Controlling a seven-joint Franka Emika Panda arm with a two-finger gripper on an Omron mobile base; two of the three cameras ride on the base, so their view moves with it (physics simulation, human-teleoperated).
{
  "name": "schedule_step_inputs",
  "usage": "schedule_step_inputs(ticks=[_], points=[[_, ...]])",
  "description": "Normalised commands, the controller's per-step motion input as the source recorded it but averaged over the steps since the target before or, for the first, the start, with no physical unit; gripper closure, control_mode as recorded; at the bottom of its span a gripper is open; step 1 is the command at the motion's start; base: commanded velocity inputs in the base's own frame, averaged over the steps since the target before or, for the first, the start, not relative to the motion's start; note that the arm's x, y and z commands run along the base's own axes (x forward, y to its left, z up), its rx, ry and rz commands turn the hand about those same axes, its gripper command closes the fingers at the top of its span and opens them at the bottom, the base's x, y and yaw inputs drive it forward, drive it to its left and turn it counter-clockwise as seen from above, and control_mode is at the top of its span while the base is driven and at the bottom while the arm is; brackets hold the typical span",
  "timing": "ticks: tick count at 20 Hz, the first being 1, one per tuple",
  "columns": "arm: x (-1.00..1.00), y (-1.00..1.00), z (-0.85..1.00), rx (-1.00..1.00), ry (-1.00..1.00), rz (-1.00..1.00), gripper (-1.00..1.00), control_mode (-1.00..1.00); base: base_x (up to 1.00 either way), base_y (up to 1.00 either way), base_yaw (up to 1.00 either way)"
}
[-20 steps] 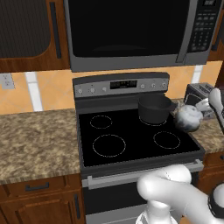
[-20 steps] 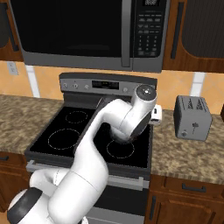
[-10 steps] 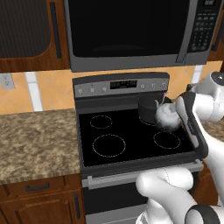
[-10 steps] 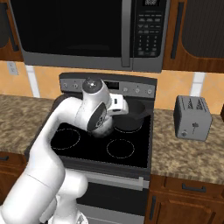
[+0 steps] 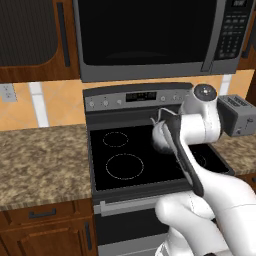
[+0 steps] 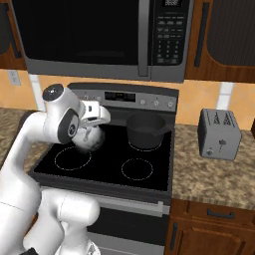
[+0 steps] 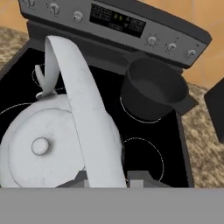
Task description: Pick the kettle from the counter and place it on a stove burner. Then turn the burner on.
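The small silver kettle hangs in the air over the black cooktop, just right of the largest white-ringed stove burner. My gripper is shut on the kettle's arched handle. In the hand view the kettle's round lid and knob sit right below the hand, with its spout pointing toward the back left ring. The speckled granite counter flanks the stove on both sides.
A wide dark grey pot stands on the back right burner, handle pointing right. A boxy grey toaster sits on the right counter. The knob panel runs along the stove's back, under the microwave.
My arm has swung left, carrying the kettle from the right counter's edge past the pot to above the cooktop's middle-left. The gripper stayed shut on the handle.
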Motion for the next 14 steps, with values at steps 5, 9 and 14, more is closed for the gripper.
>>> schedule_step_inputs(ticks=[5,9,14], points=[[0.03,1.00,-0.02,-0.20,0.10,0.00,1.00,-1.00,0.00,0.00,0.00],[0.21,1.00,-0.22,-0.19,0.13,0.00,1.00,-1.00,0.00,0.00,0.00],[0.07,0.72,-0.51,0.08,0.09,0.04,1.00,-1.00,0.00,0.00,0.00]])
